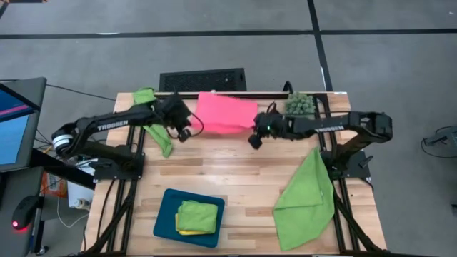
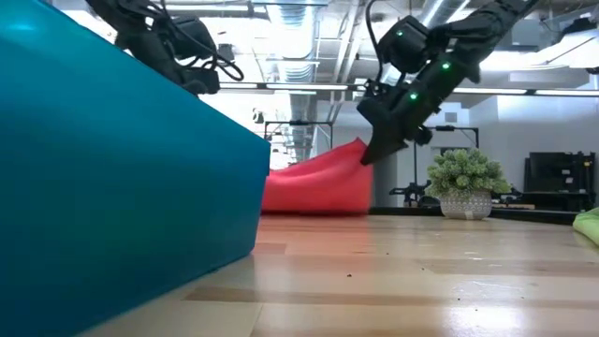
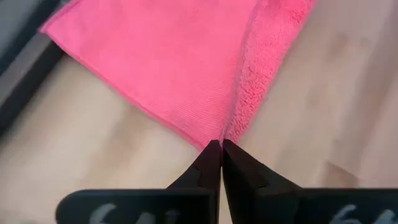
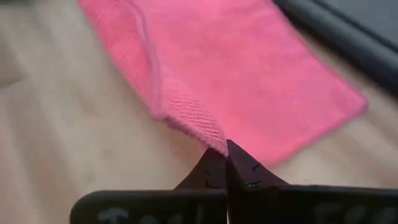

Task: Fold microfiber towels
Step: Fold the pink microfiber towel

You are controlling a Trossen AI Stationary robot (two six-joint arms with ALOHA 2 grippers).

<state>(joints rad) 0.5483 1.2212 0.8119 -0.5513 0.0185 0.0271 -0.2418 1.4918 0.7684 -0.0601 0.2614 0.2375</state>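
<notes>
pink towel (image 1: 224,112) at the table's 12 o'clock edge, long axis 9-to-3, its near corners pinched by the closed left gripper (image 1: 190,130) (9 o'clock end) and right gripper (image 1: 255,138).

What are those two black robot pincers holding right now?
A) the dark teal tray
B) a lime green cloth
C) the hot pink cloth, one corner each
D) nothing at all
C: the left pincer and the right pincer are each shut on a corner of the hot pink microfiber towel.

Hot pink towel (image 1: 225,113), lime green towels (image 1: 305,193), teal tray (image 1: 166,218).
</notes>
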